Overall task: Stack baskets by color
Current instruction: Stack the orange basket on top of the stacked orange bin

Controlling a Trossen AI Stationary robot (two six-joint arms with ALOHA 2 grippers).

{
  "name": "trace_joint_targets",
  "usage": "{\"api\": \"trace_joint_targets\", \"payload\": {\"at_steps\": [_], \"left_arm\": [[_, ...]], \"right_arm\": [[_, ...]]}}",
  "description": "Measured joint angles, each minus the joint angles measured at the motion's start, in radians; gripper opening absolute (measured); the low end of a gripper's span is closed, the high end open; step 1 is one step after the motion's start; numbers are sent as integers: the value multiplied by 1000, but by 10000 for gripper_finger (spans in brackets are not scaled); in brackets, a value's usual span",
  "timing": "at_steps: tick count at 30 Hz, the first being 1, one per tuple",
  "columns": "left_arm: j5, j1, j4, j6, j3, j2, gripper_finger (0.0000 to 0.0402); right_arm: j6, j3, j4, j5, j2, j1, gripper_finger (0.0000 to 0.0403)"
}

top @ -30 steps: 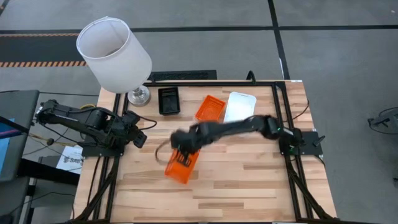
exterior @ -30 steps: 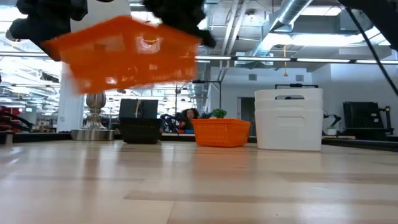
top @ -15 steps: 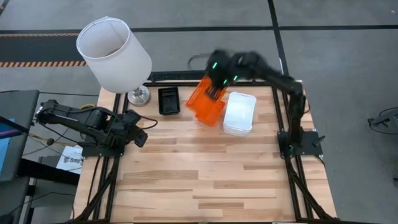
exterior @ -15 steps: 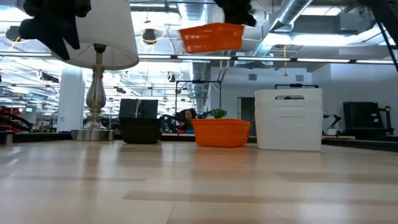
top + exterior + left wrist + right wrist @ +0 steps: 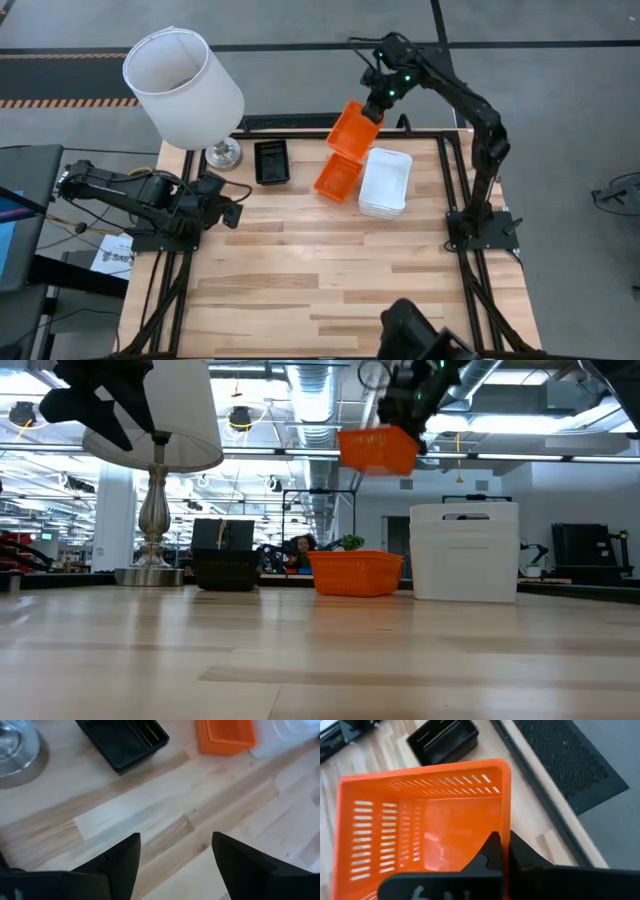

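My right gripper [image 5: 373, 111] is shut on an orange mesh basket [image 5: 350, 130], held high over the table's far edge. A second orange basket [image 5: 336, 180] rests on its bottom on the wood below it. To its right stands a stack of white baskets [image 5: 385, 185]. To its left sits a black basket [image 5: 271, 162]. My left gripper [image 5: 235, 215] waits open at the table's left side, over bare wood, its fingers [image 5: 122, 860] wide apart. My right gripper holds the orange basket by one side wall [image 5: 506, 822], near its rim. One finger [image 5: 491, 849] is inside the basket and the other outside. The fingers come slanting down from above. The basket [image 5: 378, 450] hangs tilted, lifted well clear of the table.
A big white lamp shade [image 5: 183, 88] on a metal foot [image 5: 224, 153] stands at the far left corner. A dark shape [image 5: 420, 335] shows at the table's near edge. The middle and near part of the table [image 5: 330, 270] is bare wood.
My right gripper has swung from the table's middle toward the far edge and to the right, rising, with the orange basket shut in it. The basket has gone from low over the middle of the table to high over the other orange basket.
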Motion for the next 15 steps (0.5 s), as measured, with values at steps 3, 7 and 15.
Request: {"api": "trace_joint_targets", "payload": {"at_steps": [3,7,15], "left_arm": [[-39,0,0,-37,0,0,233],[-69,0,-1,-74,0,0,233],[-92,0,-2,-92,0,0,233]], "right_arm": [[-9,-105,116,-69,1,-15,5],[-9,-213,248,-154,-1,-16,5],[4,-383,373,-159,0,12,6]]}}
